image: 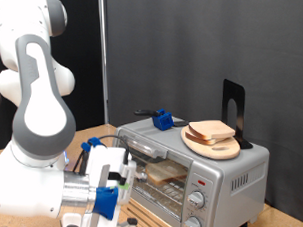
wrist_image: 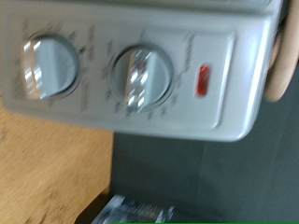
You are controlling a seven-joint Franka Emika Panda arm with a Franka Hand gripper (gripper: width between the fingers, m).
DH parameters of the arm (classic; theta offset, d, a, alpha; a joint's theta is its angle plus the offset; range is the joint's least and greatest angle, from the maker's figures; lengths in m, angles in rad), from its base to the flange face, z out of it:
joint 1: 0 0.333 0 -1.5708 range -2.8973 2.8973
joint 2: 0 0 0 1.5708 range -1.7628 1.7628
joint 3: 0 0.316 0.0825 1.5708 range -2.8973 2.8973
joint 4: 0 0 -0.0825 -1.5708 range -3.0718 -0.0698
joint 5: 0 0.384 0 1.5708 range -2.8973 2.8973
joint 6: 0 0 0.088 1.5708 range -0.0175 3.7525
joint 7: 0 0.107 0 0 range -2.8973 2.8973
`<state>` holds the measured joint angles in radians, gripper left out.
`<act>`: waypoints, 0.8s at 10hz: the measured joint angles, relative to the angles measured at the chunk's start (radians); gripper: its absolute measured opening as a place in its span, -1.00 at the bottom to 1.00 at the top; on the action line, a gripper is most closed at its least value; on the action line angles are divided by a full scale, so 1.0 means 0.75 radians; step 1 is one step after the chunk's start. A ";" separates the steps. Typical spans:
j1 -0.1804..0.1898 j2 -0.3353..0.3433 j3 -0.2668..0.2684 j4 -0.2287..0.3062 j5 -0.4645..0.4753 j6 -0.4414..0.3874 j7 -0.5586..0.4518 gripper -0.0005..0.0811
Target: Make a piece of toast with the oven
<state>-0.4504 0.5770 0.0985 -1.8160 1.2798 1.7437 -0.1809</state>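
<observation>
Silver and boxy, the oven [image: 183, 167] stands on a wooden surface [image: 92, 131] at the exterior view's lower right, with two round knobs [image: 199, 200] at its front right corner. A slice of bread [image: 164, 172] lies inside on the rack, showing through the front opening. On the oven's top rests a round wooden plate [image: 215, 143] carrying two more stacked slices, with a blue clip [image: 164, 119] and a black stand [image: 232, 111] close by. The tool [image: 122, 181] hangs just in front of the oven's left side; its fingers are wide open. The wrist view is blurred and shows the two knobs [wrist_image: 140, 78] and a small red mark [wrist_image: 202, 80].
</observation>
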 joint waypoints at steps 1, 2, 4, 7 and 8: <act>-0.002 0.044 0.000 0.069 -0.057 -0.075 0.001 0.99; 0.001 0.107 0.001 0.163 -0.112 -0.138 0.013 0.99; 0.015 0.240 0.004 0.338 -0.147 -0.179 0.052 0.99; 0.043 0.379 0.005 0.486 -0.150 -0.165 0.068 0.99; 0.050 0.399 0.005 0.492 -0.149 -0.147 0.067 0.99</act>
<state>-0.4126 0.8763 0.1022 -1.4470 1.1677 1.6335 -0.1304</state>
